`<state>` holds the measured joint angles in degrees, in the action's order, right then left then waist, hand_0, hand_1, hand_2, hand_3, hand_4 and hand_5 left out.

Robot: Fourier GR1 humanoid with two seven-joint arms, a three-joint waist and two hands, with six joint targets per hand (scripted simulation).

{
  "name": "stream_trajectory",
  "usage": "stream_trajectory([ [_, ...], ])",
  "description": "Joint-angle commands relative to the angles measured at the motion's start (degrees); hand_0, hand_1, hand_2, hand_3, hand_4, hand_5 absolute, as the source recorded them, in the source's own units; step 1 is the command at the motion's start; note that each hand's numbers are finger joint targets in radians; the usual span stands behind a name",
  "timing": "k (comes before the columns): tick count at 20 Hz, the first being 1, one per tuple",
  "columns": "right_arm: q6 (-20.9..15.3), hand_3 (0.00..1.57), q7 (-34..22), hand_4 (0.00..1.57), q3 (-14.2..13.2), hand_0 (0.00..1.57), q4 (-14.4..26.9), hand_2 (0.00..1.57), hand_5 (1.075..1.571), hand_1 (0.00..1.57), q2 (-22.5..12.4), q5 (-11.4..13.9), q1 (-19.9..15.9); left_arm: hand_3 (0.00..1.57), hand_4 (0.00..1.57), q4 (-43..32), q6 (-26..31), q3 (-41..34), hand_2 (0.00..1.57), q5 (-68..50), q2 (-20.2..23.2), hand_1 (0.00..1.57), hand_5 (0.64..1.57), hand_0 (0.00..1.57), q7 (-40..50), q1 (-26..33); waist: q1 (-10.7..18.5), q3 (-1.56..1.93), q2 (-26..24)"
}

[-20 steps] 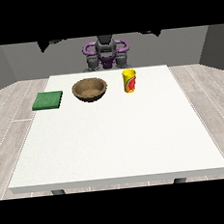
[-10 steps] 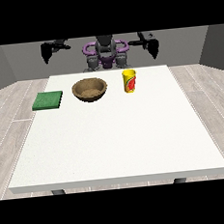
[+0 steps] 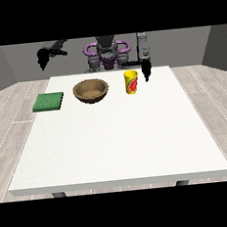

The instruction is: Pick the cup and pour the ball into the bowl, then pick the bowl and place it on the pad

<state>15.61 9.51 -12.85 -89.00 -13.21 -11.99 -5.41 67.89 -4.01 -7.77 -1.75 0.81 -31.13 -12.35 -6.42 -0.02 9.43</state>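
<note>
A yellow cup with a red mark stands upright on the white table, towards its far edge. A brown wooden bowl sits to the cup's left. A green square pad lies flat further left, near the table's left side. The hand at the view's right hangs down just right of the cup, a little apart from it, fingers pointing downward. The hand at the view's left is raised above and behind the pad, beyond the table's far left corner. No ball is visible; the cup's inside is hidden.
The robot's torso stands behind the table's far edge. Grey wooden floor surrounds the table on both sides.
The hand at the view's right has come down from shoulder height to beside the cup. The hand at the view's left has swung outward and lower. Cup, bowl and pad have not moved.
</note>
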Motion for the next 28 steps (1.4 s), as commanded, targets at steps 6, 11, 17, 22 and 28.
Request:
stream_trajectory([
  [6, 3.32, 0.0, 4.75, 0.0, -2.54, 0.0, 7.04, 0.0, 1.571, 0.0, -2.3, -0.48, -2.44, 0.0, 0.0, -18.85, -1.2, -2.4, 0.0, 0.05, 0.67, 0.0, 1.519, 0.0, -11.94, -8.28, -0.31, 0.0, 2.08],
  [11, 1.08, 0.0, 7.7, 0.0, -2.55, 0.0, 13.52, 0.0, 1.571, 0.0, -0.86, 1.64, -5.67, 0.0, 0.0, -23.67, -3.7, -0.13, 0.0, -0.31, -0.73, 0.0, 1.521, 0.0, -13.92, -11.21, 1.64, 0.02, 2.53],
  [17, 0.88, 0.0, 5.06, 0.0, 0.89, 0.0, 4.67, 0.0, 1.571, 0.0, 0.15, 2.7, -5.12, 0.0, 0.0, -34.84, -2.84, -6.71, 0.0, -1.54, 3.1, 0.0, 1.527, 0.0, -21.12, -17.32, -3.04, -0.04, 6.29],
  [22, 3.1, 0.0, 2.37, 0.0, -3.45, 0.0, 8.88, 0.0, 1.57, 0.0, -3.76, -1.37, -7.92, 1.57, 1.4, -33.44, -18.27, -0.96, 1.57, 8.07, 0.17, 1.29, 1.268, 1.29, -23.75, -12.18, -2.28, -0.01, 3.77],
  [28, 4.69, 0.0, 1.68, 0.0, -3.74, 0.0, 8.43, 0.0, 1.57, 0.0, -5.24, -1.72, -5.98, 1.57, 1.5, -34.19, -23.17, 1.11, 1.57, 8.56, -0.66, 1.33, 1.241, 1.33, -23.43, -10.28, -4.23, -0.01, 1.73],
])
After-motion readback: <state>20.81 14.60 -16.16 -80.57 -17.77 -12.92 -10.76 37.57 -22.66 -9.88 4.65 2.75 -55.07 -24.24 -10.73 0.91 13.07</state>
